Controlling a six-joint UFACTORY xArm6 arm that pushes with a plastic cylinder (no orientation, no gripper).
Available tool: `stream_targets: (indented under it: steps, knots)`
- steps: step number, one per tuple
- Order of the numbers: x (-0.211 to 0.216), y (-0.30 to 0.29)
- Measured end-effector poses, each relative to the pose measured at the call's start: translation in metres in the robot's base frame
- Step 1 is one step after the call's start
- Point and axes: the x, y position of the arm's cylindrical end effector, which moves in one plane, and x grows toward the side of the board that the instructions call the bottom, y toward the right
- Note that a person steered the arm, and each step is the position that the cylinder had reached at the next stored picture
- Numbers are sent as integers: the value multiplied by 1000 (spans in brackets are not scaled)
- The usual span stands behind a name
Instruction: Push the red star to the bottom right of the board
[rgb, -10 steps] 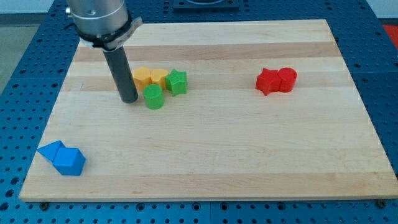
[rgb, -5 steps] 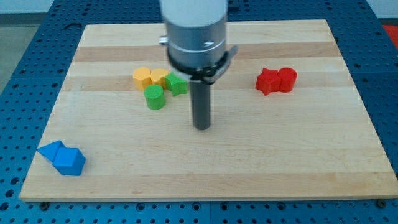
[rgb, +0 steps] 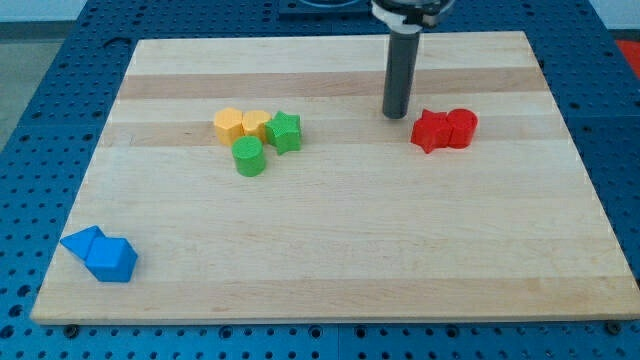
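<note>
Item: red star (rgb: 431, 131) — lies in the upper right part of the board (rgb: 330, 250), touching a red cylinder (rgb: 462, 128) on its right side. Destination, the board's bottom right corner, is well apart from it, down and to the view's right.

Item: my tip (rgb: 394, 115) — set just beside the star, up and to its left, seemingly not yet touching. The arm carries a plain rod; there are no jaws to stand apart or together, and nothing is clamped.

Step in hand, judged: starting the push from the star's upper left. Done well, the line of push runs through the star's middle toward the bottom right; an off-centre contact would likely spin it or carry the red cylinder along.

Other stock: two yellow blocks (rgb: 241, 125), a green star (rgb: 285, 132) and a green cylinder (rgb: 248, 157) clustered at upper left; two blue blocks (rgb: 100, 254) at lower left.

Containers: none on view — nothing holds anything.
</note>
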Motion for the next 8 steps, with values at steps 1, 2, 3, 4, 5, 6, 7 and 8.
stream_targets:
  steps: [1,2,3,4,5,6,7,8]
  knots:
    - [25,15]
    - [53,24]
    - [77,42]
    - [89,75]
    - [91,90]
    - [116,93]
    - [136,99]
    - [159,103]
